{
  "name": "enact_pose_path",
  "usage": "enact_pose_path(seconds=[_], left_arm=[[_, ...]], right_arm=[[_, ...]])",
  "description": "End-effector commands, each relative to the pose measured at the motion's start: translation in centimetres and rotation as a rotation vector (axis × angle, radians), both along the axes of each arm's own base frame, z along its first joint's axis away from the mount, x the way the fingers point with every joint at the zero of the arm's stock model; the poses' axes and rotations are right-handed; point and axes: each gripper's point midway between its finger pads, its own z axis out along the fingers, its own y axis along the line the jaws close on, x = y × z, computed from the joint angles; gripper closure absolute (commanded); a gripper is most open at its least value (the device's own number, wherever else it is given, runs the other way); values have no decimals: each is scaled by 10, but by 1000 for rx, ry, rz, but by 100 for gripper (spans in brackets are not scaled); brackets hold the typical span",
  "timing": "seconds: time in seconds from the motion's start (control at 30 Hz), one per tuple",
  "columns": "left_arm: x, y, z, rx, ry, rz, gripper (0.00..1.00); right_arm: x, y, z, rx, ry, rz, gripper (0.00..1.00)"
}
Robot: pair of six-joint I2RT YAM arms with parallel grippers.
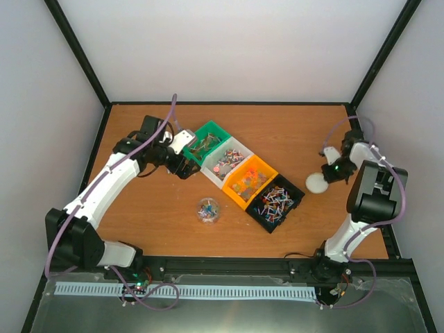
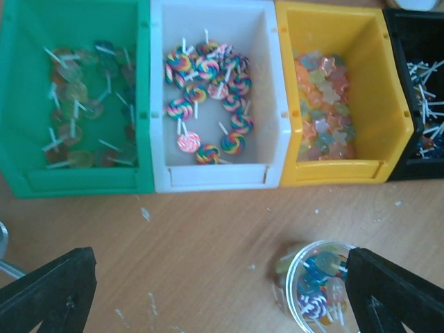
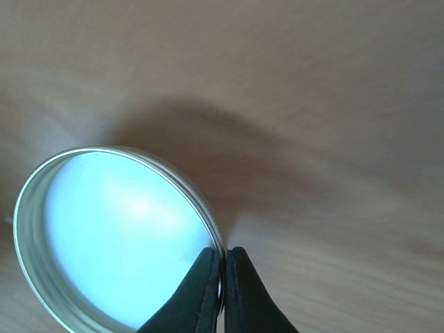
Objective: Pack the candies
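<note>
Four bins in a row hold the candies: brownish lollipops in the green bin (image 2: 76, 104), swirl lollipops in the white bin (image 2: 208, 97), orange star sweets in the yellow bin (image 2: 322, 111), stick-like ones in the black bin (image 2: 427, 83). A clear cup (image 2: 316, 284) with mixed candies stands on the table in front of them (image 1: 207, 210). My left gripper (image 2: 222, 305) is open and empty above the wood beside the cup; it sits by the green bin in the top view (image 1: 180, 166). My right gripper (image 3: 222, 255) is shut on the rim of a round metal lid (image 3: 118, 236), at the right of the table (image 1: 317, 182).
The bins run diagonally from the green bin (image 1: 207, 142) to the black bin (image 1: 275, 201). A bit of grey metal (image 2: 3, 253) shows at the left edge of the left wrist view. White crumbs dot the wooden table (image 2: 208, 236). Black frame posts stand at the corners.
</note>
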Motion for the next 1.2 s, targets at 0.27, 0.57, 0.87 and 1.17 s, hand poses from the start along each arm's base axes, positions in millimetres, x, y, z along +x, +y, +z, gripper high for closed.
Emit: enact_pose_path(seconds=[0.27,0.57,0.87,1.17], left_arm=[[4,-4,70,-5,-384,-176,0],[-42,-41,79,85,-673,-622,1],[-75,-85,82,151,-909,-871,28],[-87,-107,66,212,-964,-992,39]], right_arm=[[79,24,142,347,-262,-75,97],[40,178,189,763,-102,219,97],[-23,287,186,910,95,466,97],[-56,337,171,905,227,602,97]])
